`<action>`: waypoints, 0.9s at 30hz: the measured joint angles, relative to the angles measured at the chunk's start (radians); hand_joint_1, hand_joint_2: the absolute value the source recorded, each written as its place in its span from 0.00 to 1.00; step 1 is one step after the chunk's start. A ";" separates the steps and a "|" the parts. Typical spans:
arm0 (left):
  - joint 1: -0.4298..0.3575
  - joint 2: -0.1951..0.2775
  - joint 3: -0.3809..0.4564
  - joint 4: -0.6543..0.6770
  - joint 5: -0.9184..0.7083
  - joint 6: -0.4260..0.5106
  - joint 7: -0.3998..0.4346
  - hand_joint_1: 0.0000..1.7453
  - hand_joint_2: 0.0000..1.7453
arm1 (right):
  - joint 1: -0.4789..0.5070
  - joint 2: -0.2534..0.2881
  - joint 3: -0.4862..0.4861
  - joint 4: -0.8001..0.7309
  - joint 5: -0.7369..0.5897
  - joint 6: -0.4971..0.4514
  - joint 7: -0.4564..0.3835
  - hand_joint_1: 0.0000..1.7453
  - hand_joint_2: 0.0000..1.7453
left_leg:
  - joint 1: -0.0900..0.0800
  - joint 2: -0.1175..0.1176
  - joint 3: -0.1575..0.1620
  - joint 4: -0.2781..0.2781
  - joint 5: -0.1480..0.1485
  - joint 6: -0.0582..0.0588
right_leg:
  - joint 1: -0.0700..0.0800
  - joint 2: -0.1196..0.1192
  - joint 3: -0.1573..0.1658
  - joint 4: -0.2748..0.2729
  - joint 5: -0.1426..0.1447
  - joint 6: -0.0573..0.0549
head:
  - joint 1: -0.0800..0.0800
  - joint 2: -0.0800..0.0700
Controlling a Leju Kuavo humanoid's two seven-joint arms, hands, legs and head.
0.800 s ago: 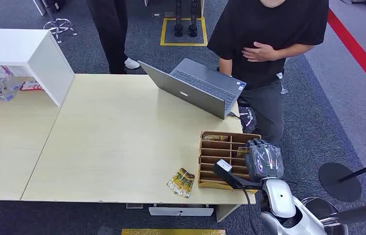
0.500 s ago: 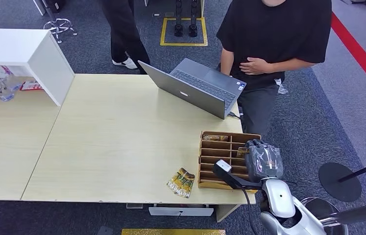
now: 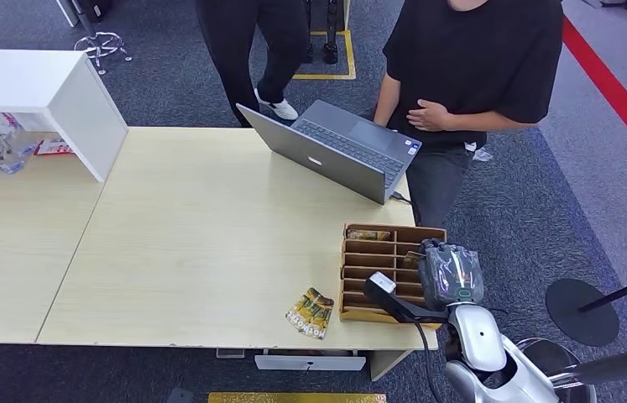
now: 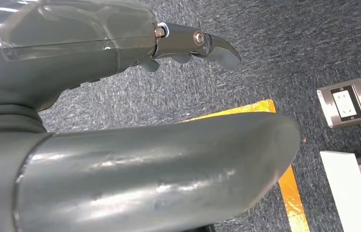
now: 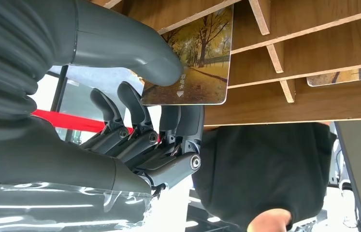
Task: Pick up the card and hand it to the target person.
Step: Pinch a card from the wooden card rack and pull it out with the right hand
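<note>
Right hand: at 3 o'clock edge of the wooden slotted tray, thumb and fingers pinching the card, autumn-tree print, half out of its slot. Left hand: fingers loosely curled, holding nothing. Person: at 12 o'clock beside the laptop.

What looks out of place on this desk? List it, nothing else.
A yellow packet lies loose and askew near the desk's front edge, left of the wooden rack. The laptop sits skewed, its corner past the far edge. In the rack nothing stands out; the right hand pinches a card.
</note>
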State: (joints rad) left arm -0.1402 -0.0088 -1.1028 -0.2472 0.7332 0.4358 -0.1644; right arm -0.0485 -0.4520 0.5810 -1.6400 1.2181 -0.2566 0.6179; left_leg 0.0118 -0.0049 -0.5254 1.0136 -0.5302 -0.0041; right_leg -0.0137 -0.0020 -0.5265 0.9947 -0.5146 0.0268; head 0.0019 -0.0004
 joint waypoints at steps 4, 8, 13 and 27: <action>0.000 0.000 0.000 0.000 0.000 0.000 0.000 0.00 0.00 | 0.000 0.000 0.000 0.000 -0.003 -0.005 -0.001 0.87 1.00 | 0.000 0.000 0.000 0.000 0.000 0.000 | 0.000 0.000 0.000 0.000 0.000 0.000 | 0.000 0.000; 0.000 0.000 0.000 0.000 0.000 0.000 0.000 0.00 0.00 | 0.000 0.000 0.000 0.000 -0.004 -0.010 -0.002 0.91 1.00 | 0.000 0.000 0.000 0.000 0.000 0.000 | 0.000 0.000 0.000 0.000 0.000 0.000 | 0.000 0.000; 0.000 0.001 0.000 0.000 0.000 0.002 0.000 0.00 0.00 | 0.001 -0.005 -0.006 -0.011 -0.004 -0.017 -0.001 0.93 1.00 | 0.000 0.000 0.000 0.000 0.000 0.000 | 0.000 0.000 0.000 0.000 0.000 0.000 | 0.000 0.000; 0.002 0.003 0.000 0.000 0.008 0.006 -0.006 0.00 0.00 | 0.001 -0.073 -0.090 -0.259 0.016 0.082 0.020 0.92 1.00 | 0.000 0.000 0.000 0.000 0.000 0.000 | 0.000 0.000 0.000 0.000 0.000 0.000 | 0.000 0.000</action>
State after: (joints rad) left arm -0.1383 -0.0060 -1.1028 -0.2472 0.7408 0.4414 -0.1709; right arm -0.0478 -0.5250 0.4914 -1.8988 1.2344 -0.1750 0.6375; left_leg 0.0116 -0.0049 -0.5256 1.0138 -0.5302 -0.0041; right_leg -0.0139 -0.0021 -0.5266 0.9947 -0.5146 0.0268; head 0.0018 -0.0004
